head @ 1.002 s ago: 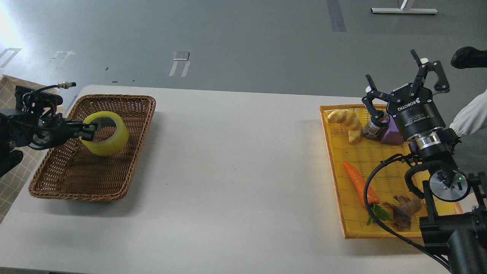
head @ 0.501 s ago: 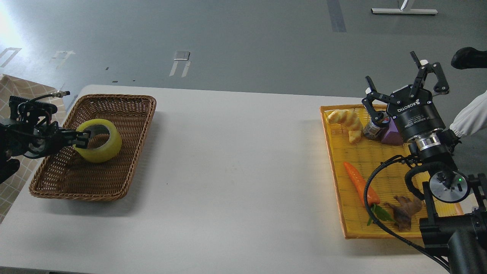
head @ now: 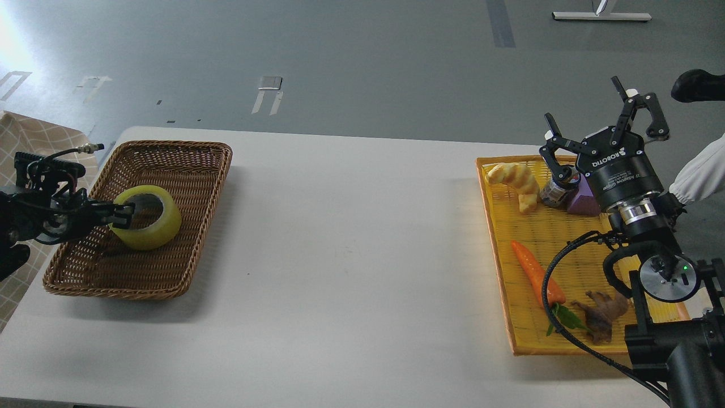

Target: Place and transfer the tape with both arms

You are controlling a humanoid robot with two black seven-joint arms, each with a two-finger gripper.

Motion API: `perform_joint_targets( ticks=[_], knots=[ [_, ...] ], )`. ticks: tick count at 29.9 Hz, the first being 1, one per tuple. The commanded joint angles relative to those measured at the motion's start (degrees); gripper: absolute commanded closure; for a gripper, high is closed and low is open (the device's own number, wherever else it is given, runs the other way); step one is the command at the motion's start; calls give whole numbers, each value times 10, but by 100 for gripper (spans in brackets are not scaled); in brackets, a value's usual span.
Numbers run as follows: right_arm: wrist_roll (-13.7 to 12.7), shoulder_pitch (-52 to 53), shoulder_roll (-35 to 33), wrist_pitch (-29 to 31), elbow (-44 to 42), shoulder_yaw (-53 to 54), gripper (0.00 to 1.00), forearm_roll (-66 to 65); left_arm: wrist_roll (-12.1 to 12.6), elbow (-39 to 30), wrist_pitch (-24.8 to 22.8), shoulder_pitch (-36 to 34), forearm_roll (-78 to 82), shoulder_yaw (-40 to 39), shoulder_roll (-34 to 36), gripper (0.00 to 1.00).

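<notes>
The yellow tape roll (head: 152, 225) lies low in the brown wicker basket (head: 187, 170) at the table's left, its grey-white core facing up. My left gripper (head: 120, 215) reaches in from the left and is shut on the roll's left wall, one finger inside the core. My right gripper (head: 600, 127) is open and empty, fingers spread and pointing up, held above the far end of the yellow tray (head: 504, 260) at the right.
The yellow tray holds a ginger-like yellow piece (head: 515, 182), a small jar (head: 554, 191), a purple block (head: 583, 201), an orange carrot (head: 535, 271) and a brown root (head: 601, 316). The white table (head: 351, 255) lies between basket and tray.
My left gripper has lowered the tape roll down and left into the basket, from hanging tilted above it to resting near the basket floor. The right arm has not moved.
</notes>
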Motion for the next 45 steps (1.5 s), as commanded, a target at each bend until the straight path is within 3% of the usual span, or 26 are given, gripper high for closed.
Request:
perform_joint_targets(
  ticks=[1, 2, 3, 5, 7, 12, 20, 27, 37, 45],
  knots=[
    [0, 0, 0, 0, 0, 0, 1, 0, 0, 0, 0, 0, 0, -1, 0, 100],
    [0, 0, 0, 0, 0, 0, 1, 0, 1, 0, 0, 0, -1, 0, 0, 81],
    [0, 0, 0, 0, 0, 0, 1, 0, 1, 0, 0, 0, -3, -1, 0, 53],
    [0, 0, 0, 0, 0, 0, 1, 0, 1, -1, 0, -1, -4, -1, 0, 33],
    [0, 0, 0, 0, 0, 0, 1, 1, 0, -2, -1, -2, -4, -2, 1, 26],
    [0, 0, 0, 0, 0, -1, 1, 0, -1, -3, -3, -5, -38, -2, 3, 17],
    [0, 0, 0, 0, 0, 0, 1, 0, -2, -11, -9, -31, -70, -4, 6, 11],
    [0, 0, 0, 0, 1, 1, 1, 1, -42, -19, -26, -105, -178, -4, 15, 8],
    [0, 6, 0, 0, 4, 4, 0, 1, -44, -46, -110, -234, -443, -11, 26, 5],
    [0, 22, -4, 0, 8, 7, 0, 0, -41, -46, -116, -269, -677, -12, -21, 2]
  ],
)
